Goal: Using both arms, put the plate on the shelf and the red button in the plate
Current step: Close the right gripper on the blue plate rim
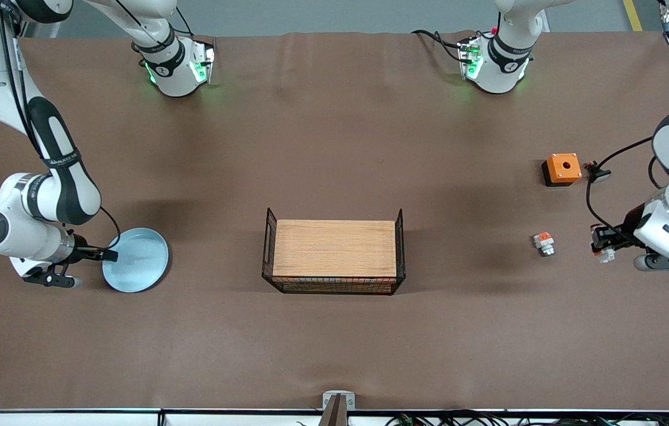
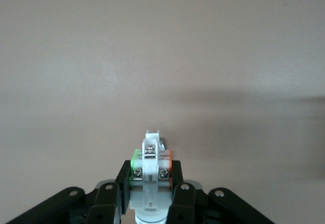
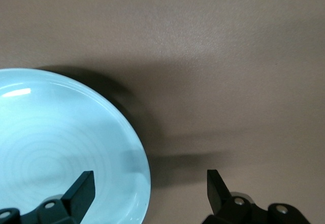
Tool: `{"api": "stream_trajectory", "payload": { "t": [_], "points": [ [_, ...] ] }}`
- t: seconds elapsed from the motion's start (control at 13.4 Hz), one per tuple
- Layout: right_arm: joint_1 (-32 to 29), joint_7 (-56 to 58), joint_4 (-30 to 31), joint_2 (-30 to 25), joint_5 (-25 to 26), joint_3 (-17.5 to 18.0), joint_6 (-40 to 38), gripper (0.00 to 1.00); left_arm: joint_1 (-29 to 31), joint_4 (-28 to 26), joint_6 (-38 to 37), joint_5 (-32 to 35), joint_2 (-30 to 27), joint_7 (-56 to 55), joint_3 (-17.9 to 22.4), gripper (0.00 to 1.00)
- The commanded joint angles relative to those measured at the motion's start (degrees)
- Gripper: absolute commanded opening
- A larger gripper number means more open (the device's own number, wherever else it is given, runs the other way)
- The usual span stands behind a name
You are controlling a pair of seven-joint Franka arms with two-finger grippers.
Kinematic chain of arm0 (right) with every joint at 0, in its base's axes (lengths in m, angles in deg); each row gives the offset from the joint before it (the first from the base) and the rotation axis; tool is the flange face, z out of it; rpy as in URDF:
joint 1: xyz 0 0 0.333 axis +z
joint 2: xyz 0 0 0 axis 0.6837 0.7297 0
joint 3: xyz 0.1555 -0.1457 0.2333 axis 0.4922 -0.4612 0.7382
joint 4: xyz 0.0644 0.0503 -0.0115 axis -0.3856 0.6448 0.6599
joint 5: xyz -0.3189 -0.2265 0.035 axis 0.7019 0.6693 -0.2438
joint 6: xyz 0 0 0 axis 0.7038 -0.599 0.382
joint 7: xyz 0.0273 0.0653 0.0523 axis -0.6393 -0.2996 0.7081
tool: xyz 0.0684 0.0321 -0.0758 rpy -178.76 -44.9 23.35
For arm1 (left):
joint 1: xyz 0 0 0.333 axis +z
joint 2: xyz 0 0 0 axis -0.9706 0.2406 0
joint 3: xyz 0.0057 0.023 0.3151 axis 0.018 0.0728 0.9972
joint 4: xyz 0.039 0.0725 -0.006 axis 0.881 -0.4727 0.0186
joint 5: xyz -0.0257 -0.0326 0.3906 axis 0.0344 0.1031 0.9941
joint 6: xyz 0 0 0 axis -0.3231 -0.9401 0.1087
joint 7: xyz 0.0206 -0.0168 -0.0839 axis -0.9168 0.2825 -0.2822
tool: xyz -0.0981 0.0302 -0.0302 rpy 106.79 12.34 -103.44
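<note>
**benchwatcher:** Brown tabletop (image 1: pixel 334 355), and nothing's on the strip closest to me. First thing in is the pale blue plate (image 1: pixel 142 263), flat on the cloth toward the right arm's end. The right claw (image 1: pixel 108 255) is down at its rim and spread wide. From the wrist cam, one of the fingers (image 3: pixel 84 183) is over the plate's inside and the other is outside the edge, so nothing's pinched yet.

**gripnerd:** So how would you do the grab?

**benchwatcher:** My guess is to get the rim deep between the pads before squeezing. It's shallow and slick-looking, so a shallow bite could let it tip or slide out. Then lift it level.

**gripnerd:** And the middle?

**benchwatcher:** There's a wire basket (image 1: pixel 399 248) with a wooden board (image 1: pixel 334 245) in it, level with the plate. I'd bet that's the drop spot, but it's only a bet.

**gripnerd:** What about the other arm?

**benchwatcher:** The left claw (image 1: pixel 601 244) is high over the tabletop at its own end, clamped on the red button. It's held square between the pads, and it's well off the cloth. A short white part (image 1: pixel 543 242) with an orange top sits down on the cloth. Farther from me is the orange box (image 1: pixel 562 168), well apart.
</note>
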Motion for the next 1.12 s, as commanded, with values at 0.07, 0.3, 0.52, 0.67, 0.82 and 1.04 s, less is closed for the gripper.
{"api": "stream_trajectory", "payload": {
  "t": [0.07,0.3,0.52,0.67,0.82,1.04],
  "points": [
    [-0.8,-0.8,-0.3,0.8,-0.7,1.1,0.3,0.69,0.1,9.4,-10.9,-1.1,0.8,0.2,-1.4,0.0],
    [-0.6,-0.9,-0.3,1.2,-1.0,1.3,0.2,0.5,0.1,11.1,-13.0,-2.2,0.8,0.1,-1.4,0.0],
    [-0.4,-0.4,-0.3,1.2,-5.4,1.3,0.0,0.36,0.1,11.5,-13.2,-2.1,0.8,-0.2,-1.3,0.0],
    [-0.4,0.0,-0.3,1.2,-5.4,1.3,0.0,0.24,0.1,11.5,-13.2,-2.2,0.8,-0.2,-1.3,0.0],
    [-0.4,2.1,-0.3,1.1,-5.4,1.3,-0.1,0.07,0.1,11.5,-13.2,-2.2,0.8,-1.6,-1.4,0.01],
    [-0.4,3.4,-0.4,0.9,-5.4,1.3,-0.1,0.03,0.1,11.5,-14.1,-2.2,0.5,-2.9,-1.6,0.01]
  ]
}}
